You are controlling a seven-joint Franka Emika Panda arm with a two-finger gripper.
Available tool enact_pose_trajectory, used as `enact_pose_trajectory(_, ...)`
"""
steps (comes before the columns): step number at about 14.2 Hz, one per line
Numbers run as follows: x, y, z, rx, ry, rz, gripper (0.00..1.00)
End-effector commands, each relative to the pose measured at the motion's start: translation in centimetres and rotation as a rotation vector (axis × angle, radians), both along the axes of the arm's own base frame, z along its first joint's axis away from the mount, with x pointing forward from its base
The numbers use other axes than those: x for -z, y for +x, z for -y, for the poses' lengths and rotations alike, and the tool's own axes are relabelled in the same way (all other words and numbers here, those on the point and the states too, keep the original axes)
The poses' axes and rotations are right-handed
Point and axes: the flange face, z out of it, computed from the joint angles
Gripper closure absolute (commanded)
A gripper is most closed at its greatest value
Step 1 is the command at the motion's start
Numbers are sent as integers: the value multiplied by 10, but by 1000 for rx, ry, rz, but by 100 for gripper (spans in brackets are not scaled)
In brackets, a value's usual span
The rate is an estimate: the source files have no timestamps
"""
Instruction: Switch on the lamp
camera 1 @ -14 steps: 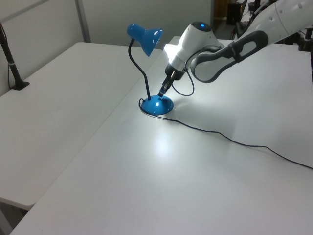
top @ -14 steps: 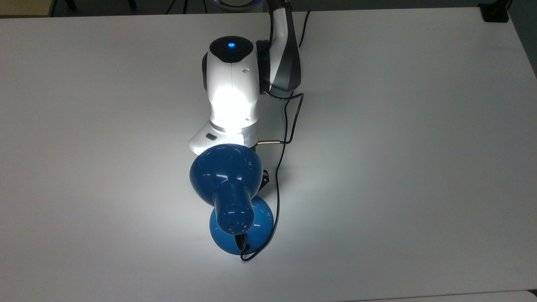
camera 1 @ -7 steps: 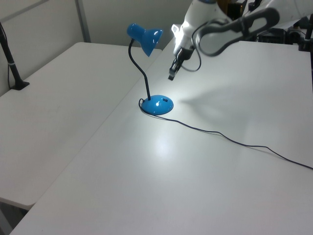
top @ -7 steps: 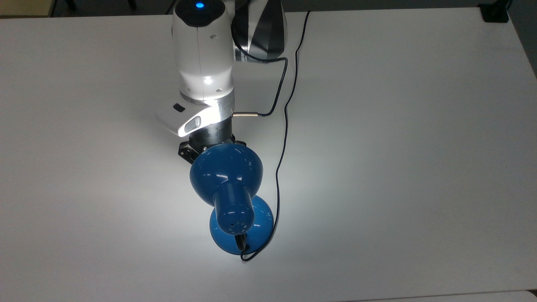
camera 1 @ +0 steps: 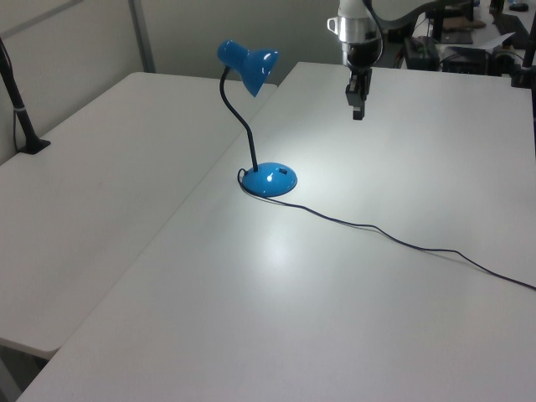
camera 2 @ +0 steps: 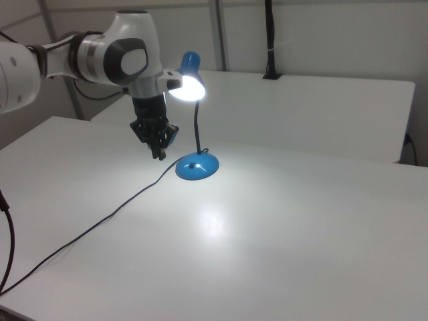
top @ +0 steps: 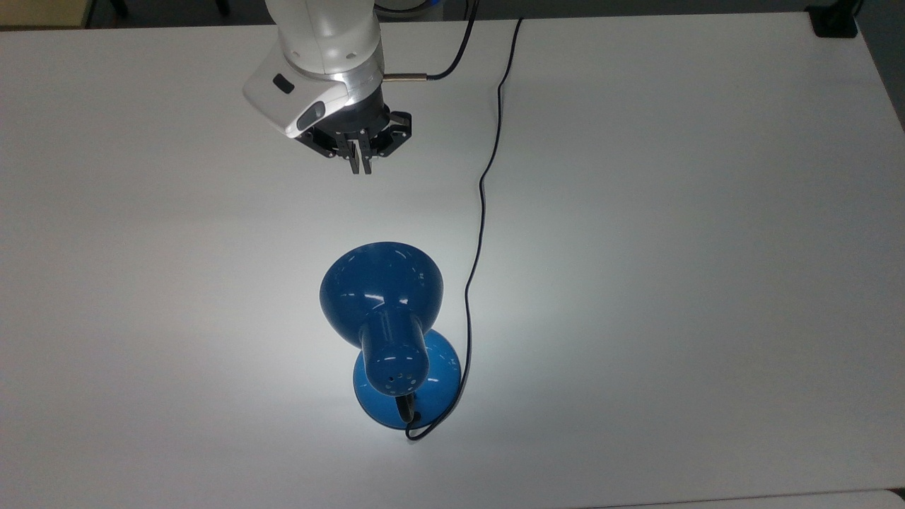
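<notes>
Pincer risen off lamp, fingers together, holding nothing

Lamp looks like glossy painted blue metal, highlights all over the shade. Table is smooth matt white. Gripper fingers are matt black, under a shiny white plastic shell.

Lamp: small glossy blue desk model, bell shade on a curved black neck, round blue base, thin black cord. Lit, casting a bright patch on the white table. Stands upright near one edge of the table, by the seam with the next table.
</notes>
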Motion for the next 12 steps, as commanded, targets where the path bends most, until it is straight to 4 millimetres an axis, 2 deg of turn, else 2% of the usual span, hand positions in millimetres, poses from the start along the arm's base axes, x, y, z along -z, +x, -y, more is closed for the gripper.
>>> enact_pose_trajectory(1,-28,-39,4,13,16,-59,0)
enact_pose_trajectory(4,-52,-56,8,13,4,-70,0)
enact_pose_trajectory(8,-79,-68,29,51,6,-30,0)
enact_pose_trajectory(12,-82,-69,38,67,5,-24,0)
